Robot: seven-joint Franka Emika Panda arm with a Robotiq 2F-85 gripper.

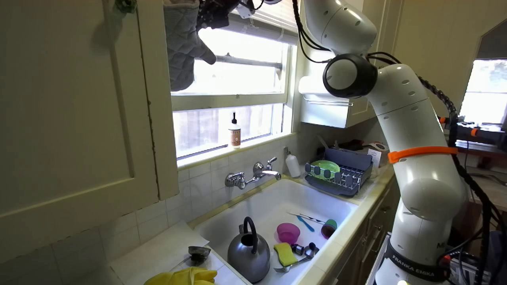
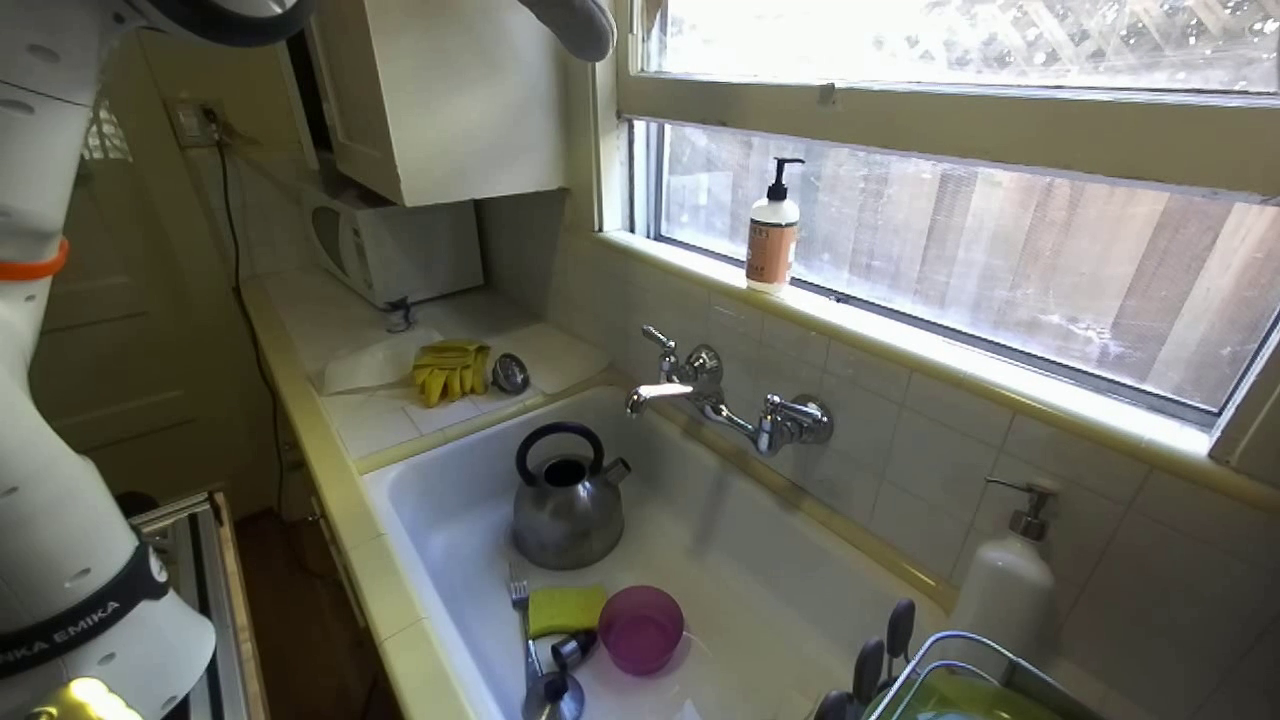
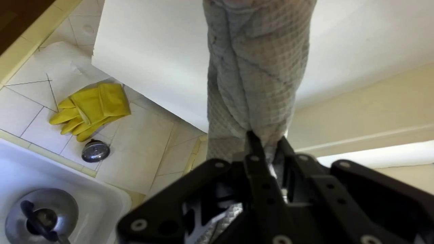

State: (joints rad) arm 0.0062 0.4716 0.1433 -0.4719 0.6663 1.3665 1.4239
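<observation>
Kitchen sink point(image 3: 98, 210) & tiled counter point(image 3: 20, 105) sit L in wrist view, w/ kettle point(image 3: 63, 206) in the sink, then yellow gloves point(image 3: 96, 106) on the counter. R of those, gripper point(image 3: 267, 140) is nearly closed, gray oven mitt point(image 3: 257, 67) pinched btwn its fingertips point(image 3: 254, 145); in an exterior view the mitt point(image 1: 182, 55) hangs mostly below the gripper.

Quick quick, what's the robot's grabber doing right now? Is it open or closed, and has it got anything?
Gripper: closed, holding the gray oven mitt by a pinched fold of its cloth.
</observation>
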